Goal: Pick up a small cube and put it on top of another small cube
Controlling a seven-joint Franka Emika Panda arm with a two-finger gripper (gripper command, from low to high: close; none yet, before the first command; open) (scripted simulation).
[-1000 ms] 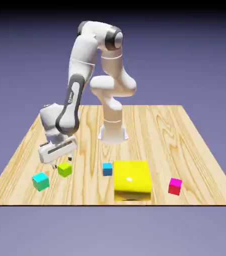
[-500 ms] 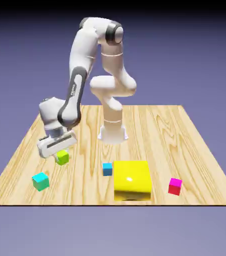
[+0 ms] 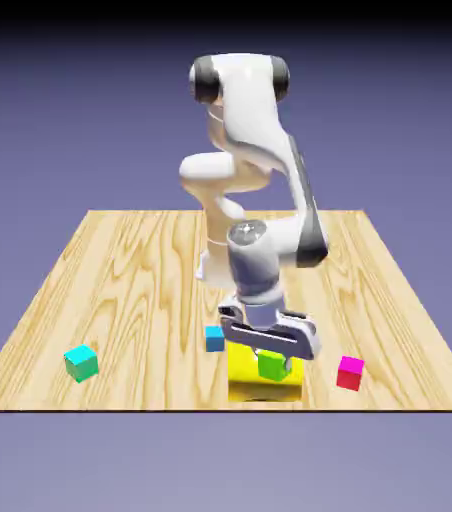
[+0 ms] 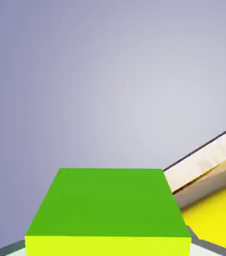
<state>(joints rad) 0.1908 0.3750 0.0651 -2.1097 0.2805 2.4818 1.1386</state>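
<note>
The Panda's two-finger gripper (image 3: 274, 362) is clamped on the lime-green cube (image 3: 274, 367), which shows in front of the large yellow block (image 3: 245, 389). The magenta-topped red cube (image 3: 350, 374) sits on the wooden table (image 3: 400, 340), toward the exterior view's right. Carried too low (its clearance is hard to judge), the held cube could clip the block and twist; an off-centre release could topple it.

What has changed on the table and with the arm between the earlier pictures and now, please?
The gripper has swung across to the exterior view's right, carrying the lime-green cube, which now shows in front of the yellow block in that view, held between the fingers. The teal-green cube, blue cube, magenta-topped cube and yellow block stayed where they were.
</note>
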